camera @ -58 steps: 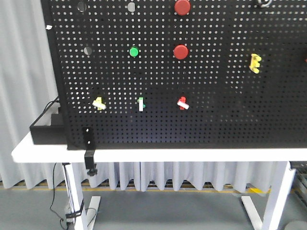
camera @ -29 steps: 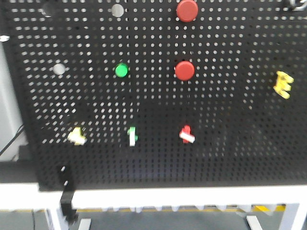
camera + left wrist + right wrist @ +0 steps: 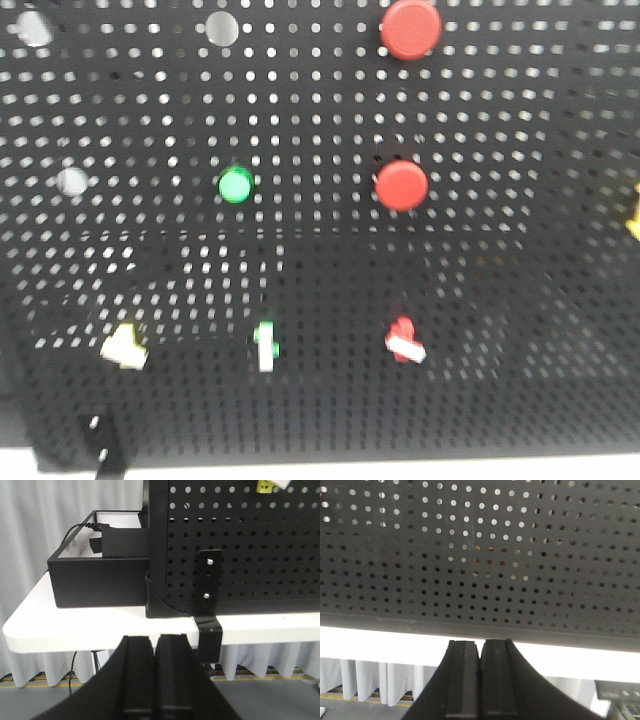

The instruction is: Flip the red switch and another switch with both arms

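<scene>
Sitting low on the black pegboard (image 3: 500,260), the red switch (image 3: 404,340) shows its white lever angled down to the right, below a round red button (image 3: 402,185). The pale yellow switch (image 3: 124,347) sits well to its left, with a green-based toggle (image 3: 265,345) between them. The left claw (image 3: 155,680) and right claw (image 3: 480,680) each have fingers pressed together on nothing, facing the board's lower edge by the white surface (image 3: 75,630).
</scene>
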Robot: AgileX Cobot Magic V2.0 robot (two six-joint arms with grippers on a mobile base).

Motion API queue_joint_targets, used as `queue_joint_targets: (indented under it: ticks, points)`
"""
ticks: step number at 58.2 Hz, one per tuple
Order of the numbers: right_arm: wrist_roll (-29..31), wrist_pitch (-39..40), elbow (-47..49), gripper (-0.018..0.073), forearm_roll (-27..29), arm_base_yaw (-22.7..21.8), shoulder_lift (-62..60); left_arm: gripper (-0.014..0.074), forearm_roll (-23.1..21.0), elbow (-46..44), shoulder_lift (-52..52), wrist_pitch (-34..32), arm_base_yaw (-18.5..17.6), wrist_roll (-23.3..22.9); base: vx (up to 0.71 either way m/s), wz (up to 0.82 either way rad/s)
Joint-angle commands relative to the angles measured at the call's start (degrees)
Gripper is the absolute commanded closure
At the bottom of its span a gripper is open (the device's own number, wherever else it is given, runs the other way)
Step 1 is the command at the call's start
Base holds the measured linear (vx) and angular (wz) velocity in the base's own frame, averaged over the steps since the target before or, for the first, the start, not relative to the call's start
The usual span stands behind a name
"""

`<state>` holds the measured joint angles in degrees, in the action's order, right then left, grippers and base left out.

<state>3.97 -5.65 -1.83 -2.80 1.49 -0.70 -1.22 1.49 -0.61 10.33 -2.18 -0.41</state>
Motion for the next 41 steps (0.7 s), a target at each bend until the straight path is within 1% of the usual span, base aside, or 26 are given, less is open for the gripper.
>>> queue_joint_targets:
  ticks: [1,41]
  points:
    - [-0.1,4.81,-0.28,0.0566,-0.18,-0.34,0.47,0.0594,-0.02,1.18,-0.48,-4.56,-0.18,-0.46,0.12,0.02]
    - [-0.1,4.81,-0.28,0.0566,-0.18,-0.34,0.47,0.0594,-0.02,1.18,-0.48,-4.56,-0.18,-0.46,0.05,0.0]
